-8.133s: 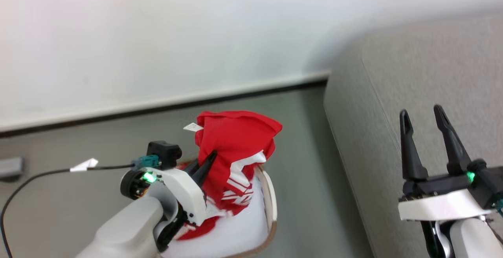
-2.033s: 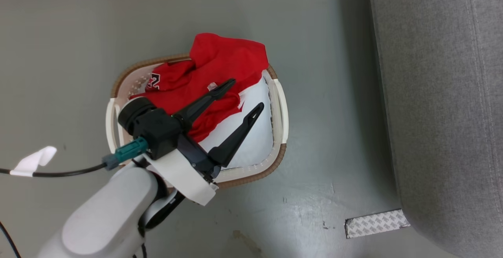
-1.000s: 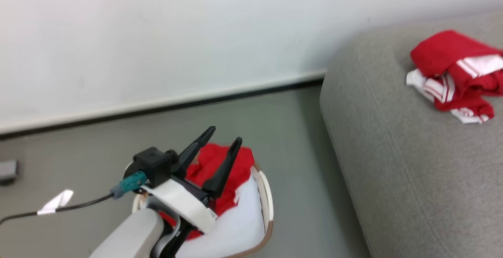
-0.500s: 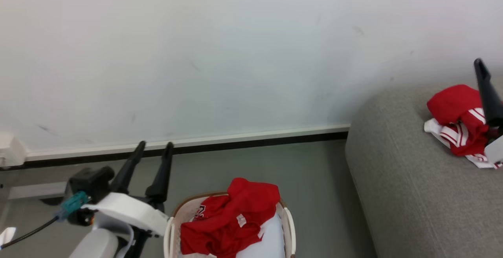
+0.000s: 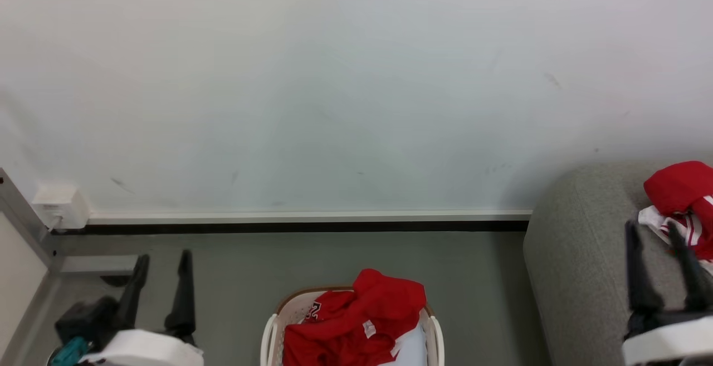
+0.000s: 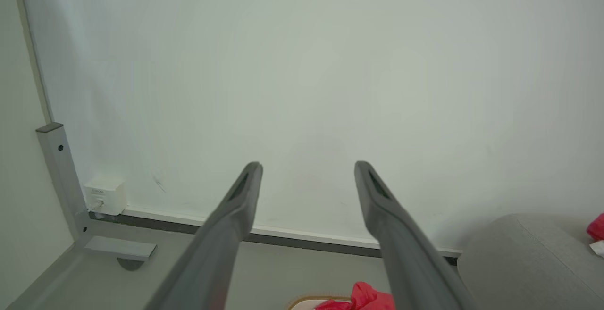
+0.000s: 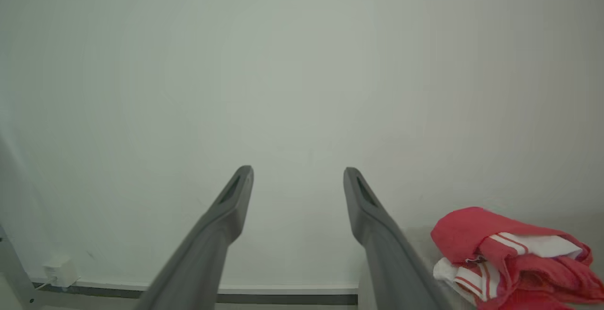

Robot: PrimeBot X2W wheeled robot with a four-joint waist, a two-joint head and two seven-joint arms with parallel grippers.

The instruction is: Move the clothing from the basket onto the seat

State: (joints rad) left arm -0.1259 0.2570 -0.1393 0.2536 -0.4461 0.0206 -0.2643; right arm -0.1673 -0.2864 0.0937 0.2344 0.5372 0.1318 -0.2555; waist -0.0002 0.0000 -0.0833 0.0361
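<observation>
The basket (image 5: 269, 335) is cut off by the bottom edge of the head view, so that only its far rim and handles are seen. A red garment (image 5: 362, 321) is heaped in it, cropped below as well. Its letter logo is half folded under and cannot be read. On the seat (image 5: 579, 254) a striped garment (image 5: 677, 188) is cropped by the right edge and partly covered by a finger of the right gripper (image 5: 652, 225). The left gripper (image 5: 164, 254) is blurred, low at the left over the floor (image 5: 278, 260), beside the basket and apart from it. In both wrist views the fingers are seen spread wide with nothing between them.

Against the frame of half a second ago, the whole head view has been shifted, and more wall (image 5: 334, 87) is taken in. Both right fingers are now seen where only one was shown at the edge. Both garments are lying as they were.
</observation>
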